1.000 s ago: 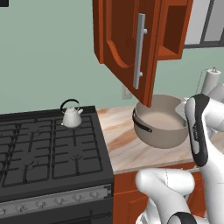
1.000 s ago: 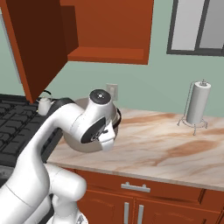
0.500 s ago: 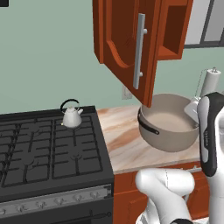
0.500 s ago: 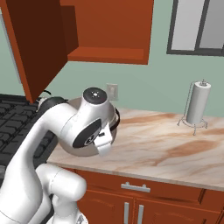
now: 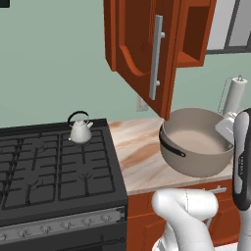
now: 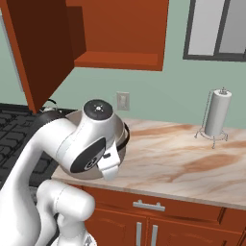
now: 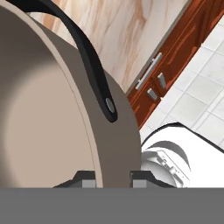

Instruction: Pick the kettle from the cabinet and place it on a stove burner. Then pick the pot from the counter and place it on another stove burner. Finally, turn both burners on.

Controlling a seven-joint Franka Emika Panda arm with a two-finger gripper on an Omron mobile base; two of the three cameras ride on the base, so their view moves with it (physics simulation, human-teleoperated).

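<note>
The gripper [image 7: 113,181] pinches the rim of the pot [image 5: 198,142], which hangs tilted above the counter [image 5: 139,152]; the kettle [image 5: 80,130] already sits on a rear burner; carry the pot level, slowly, to a free grate [image 5: 34,181] well apart.

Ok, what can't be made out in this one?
- Pot underside: hidden in the right base view only; the left one shows the pot clear of the counter.
- Gripper: hand view, tips cut by the bottom edge astride the pot wall.
- Pot in right base view: mostly behind the arm.
- Stove knobs: too small to read.
</note>
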